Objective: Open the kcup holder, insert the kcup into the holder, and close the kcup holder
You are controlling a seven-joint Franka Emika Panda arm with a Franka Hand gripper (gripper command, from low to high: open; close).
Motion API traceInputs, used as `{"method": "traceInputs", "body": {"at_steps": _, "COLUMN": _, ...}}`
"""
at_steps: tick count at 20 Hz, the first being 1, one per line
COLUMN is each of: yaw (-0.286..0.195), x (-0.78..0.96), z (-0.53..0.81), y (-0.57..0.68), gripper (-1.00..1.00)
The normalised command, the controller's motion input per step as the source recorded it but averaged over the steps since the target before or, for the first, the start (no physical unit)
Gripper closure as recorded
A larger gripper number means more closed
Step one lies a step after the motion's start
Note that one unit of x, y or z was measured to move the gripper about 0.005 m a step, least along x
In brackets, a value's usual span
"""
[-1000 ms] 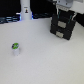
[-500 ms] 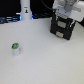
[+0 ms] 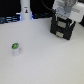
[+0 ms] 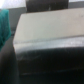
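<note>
Green-topped kcup (image 3: 16,48) stands upright, apparently, top facing up.

White, blocky wrist housing of the arm (image 3: 64,9) shows above the black boxy kcup holder (image 3: 62,27), pale grey panels, edges blurred.

At upper right, the white robot gripper (image 3: 64,15) hangs over the black boxy kcup holder (image 3: 62,28); the small green-topped white kcup (image 3: 15,49) stands at left on the white table (image 3: 45,60).
</note>
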Motion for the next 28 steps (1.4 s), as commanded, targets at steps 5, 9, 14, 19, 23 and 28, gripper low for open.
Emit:
{"method": "traceInputs", "body": {"at_steps": 5, "yaw": -0.002, "x": -0.3, "z": -0.02, "y": 0.09, "gripper": 1.0}}
{"method": "traceInputs", "body": {"at_steps": 9, "yaw": -0.015, "x": 0.12, "z": 0.02, "y": 0.01, "gripper": 1.0}}
{"method": "traceInputs", "body": {"at_steps": 14, "yaw": -0.057, "x": 0.67, "z": 0.21, "y": -0.1, "gripper": 1.0}}
{"method": "traceInputs", "body": {"at_steps": 19, "yaw": 0.007, "x": 0.58, "z": 0.15, "y": -0.29, "gripper": 1.0}}
{"method": "traceInputs", "body": {"at_steps": 23, "yaw": -0.016, "x": 0.36, "z": 0.07, "y": -0.15, "gripper": 1.0}}
{"method": "traceInputs", "body": {"at_steps": 28, "yaw": -0.078, "x": 0.96, "z": 0.21, "y": -0.26, "gripper": 1.0}}
